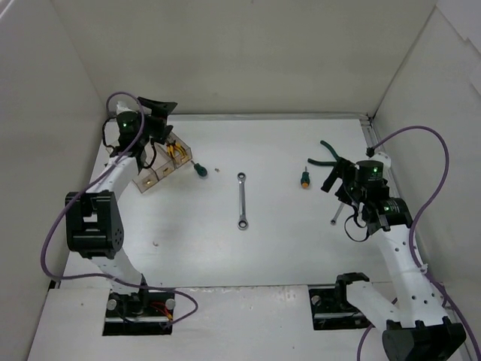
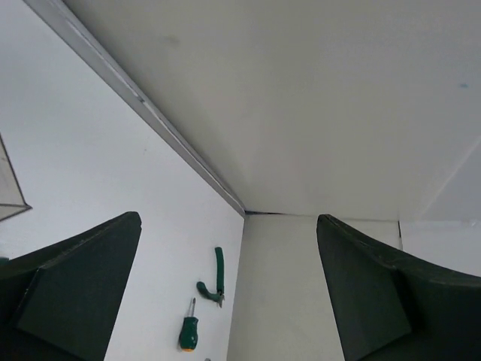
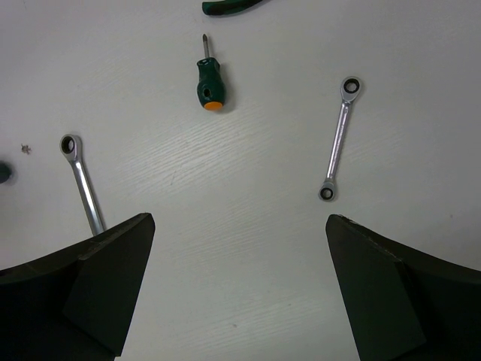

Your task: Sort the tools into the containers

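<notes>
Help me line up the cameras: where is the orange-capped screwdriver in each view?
Top external: orange-capped screwdriver lies right of centre.
Left wrist: near the bottom edge, left of centre.
Right wrist: upper part, left of centre.
Shared landmark: green-handled pliers just beyond its tip in all three.

White tabletop [image 1: 285, 248] between plain white walls [image 1: 248, 53], metal rail [image 1: 270, 116] along its far edge.
</notes>
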Robot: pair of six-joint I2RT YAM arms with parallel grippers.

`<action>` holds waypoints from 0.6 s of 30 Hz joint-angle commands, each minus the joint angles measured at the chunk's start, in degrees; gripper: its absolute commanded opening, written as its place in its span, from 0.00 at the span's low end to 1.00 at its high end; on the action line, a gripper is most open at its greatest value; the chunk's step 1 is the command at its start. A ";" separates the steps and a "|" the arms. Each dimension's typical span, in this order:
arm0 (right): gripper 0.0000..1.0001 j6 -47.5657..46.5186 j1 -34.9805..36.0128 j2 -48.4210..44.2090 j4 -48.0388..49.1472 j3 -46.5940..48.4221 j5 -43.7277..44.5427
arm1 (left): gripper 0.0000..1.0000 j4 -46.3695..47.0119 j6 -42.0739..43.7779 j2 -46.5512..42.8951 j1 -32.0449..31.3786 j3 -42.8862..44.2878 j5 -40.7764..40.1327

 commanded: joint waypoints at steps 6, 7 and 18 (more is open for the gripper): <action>0.93 6.06 -0.41 2.85 2.03 4.01 4.51 | 1.00 -26.98 28.19 -21.65 -10.13 1.03 -7.20; 0.89 7.55 -0.59 4.07 2.03 4.27 5.75 | 1.00 -33.10 33.62 -23.94 -13.30 0.86 -10.27; 0.69 17.92 -0.76 22.70 1.95 15.25 15.95 | 1.00 -51.53 54.42 -38.54 -36.69 -12.40 -17.58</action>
